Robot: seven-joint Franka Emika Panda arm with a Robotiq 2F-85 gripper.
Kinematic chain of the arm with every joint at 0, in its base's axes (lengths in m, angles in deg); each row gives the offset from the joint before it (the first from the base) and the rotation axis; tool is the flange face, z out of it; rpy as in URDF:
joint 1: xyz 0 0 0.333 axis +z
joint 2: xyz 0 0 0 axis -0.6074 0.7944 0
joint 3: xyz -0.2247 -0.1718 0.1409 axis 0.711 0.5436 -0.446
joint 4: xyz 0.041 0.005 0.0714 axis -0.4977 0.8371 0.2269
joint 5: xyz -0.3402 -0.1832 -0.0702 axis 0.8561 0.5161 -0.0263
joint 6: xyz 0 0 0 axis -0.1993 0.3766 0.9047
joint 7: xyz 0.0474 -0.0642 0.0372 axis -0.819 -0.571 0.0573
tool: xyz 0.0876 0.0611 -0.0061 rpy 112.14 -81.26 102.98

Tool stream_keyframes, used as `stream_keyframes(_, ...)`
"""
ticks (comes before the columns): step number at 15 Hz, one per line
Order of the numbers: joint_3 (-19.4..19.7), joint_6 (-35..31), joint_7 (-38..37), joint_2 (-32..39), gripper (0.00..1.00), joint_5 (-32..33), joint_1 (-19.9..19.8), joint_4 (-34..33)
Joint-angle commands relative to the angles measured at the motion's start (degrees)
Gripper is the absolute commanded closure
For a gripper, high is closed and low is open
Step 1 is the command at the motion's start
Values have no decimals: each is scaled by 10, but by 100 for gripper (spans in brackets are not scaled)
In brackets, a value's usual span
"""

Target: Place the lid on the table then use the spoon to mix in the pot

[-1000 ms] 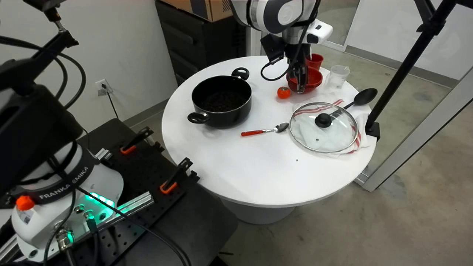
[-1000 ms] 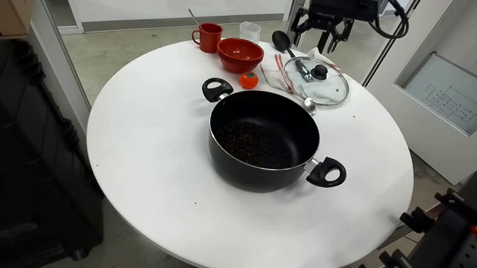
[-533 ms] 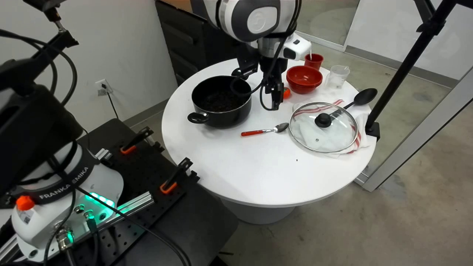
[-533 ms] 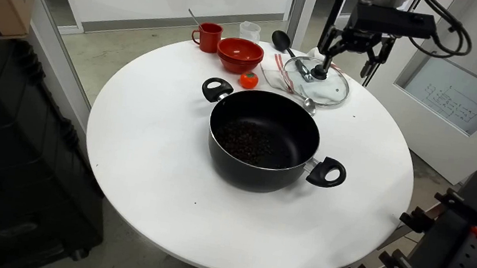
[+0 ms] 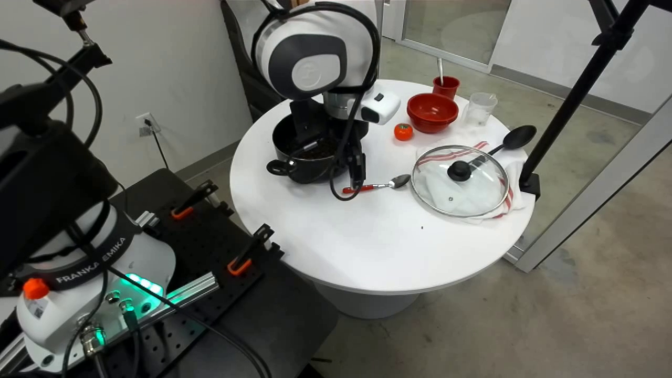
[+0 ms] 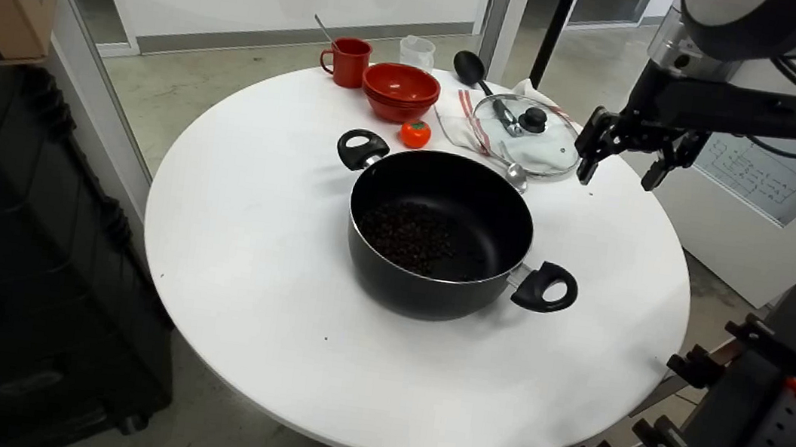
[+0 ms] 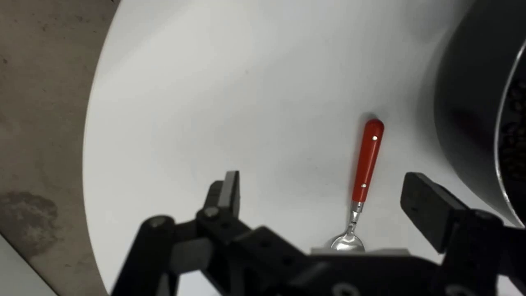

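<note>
White walls (image 5: 176,68), concrete floor (image 5: 556,304), black cabinet (image 6: 34,247)

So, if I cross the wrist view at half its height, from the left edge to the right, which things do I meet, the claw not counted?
Floor, white table, red-handled spoon, black pot.

Wrist view: close in, set above the fingers (image 7: 427,209), facing down past their tips at table (image 7: 185,123) and spoon (image 7: 367,160). In an exterior view: high, well back, looking down past the robot base (image 5: 105,283), left of the fingers. In an exterior view: also high, looking over pot (image 6: 427,295) toward the fingers, black cabinet (image 6: 23,246) well to their left. Both exterior views share table, pot, lid (image 5: 457,186), fingers.
</note>
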Motion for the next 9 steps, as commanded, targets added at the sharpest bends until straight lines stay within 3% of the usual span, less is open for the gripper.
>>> stream_keyframes(1,-9,-68,26,5,1,-5,-17,25)
stream_keyframes(9,-88,-174,57,82,1,-46,-61,24)
